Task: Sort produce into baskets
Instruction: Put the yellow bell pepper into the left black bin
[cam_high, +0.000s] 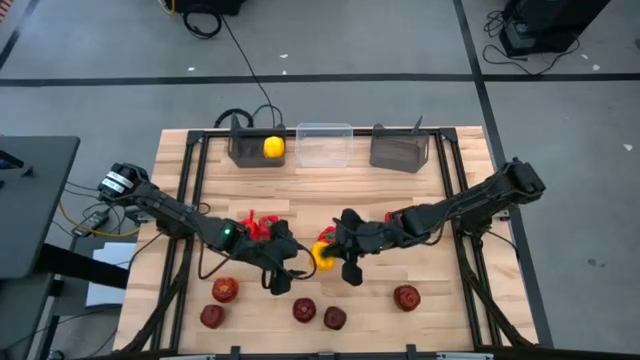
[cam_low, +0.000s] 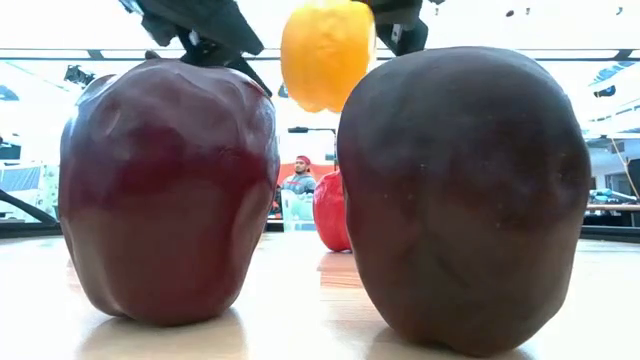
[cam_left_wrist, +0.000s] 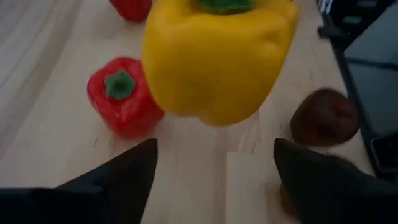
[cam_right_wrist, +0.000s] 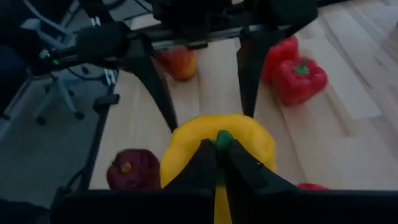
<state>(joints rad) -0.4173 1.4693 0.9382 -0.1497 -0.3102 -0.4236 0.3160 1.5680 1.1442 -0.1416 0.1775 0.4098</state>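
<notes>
At the centre of the light wooden table, the right gripper is clenched on the green stem of a glossy yellow bell pepper, and the low view shows that pepper hanging clear of the tabletop. The left gripper sits just at 9 o'clock of the pepper with its two dark fingers spread wide and released, both still short of the fruit, as the right wrist view also shows.

Bright red green-stemmed peppers lie clustered at about 10 o'clock of the yellow pepper. Dark red round apple-like fruits are scattered along the near edge of the table, from 8 o'clock round to 4 o'clock of it.

Along the far edge, at 12 o'clock, three small rectangular bins stand in a row: a dark grey opaque bin holding a second yellow pepper, a clear see-through plastic bin in the middle, and another dark grey bin.

Beyond the table, the low view shows a person in a red cap.
</notes>
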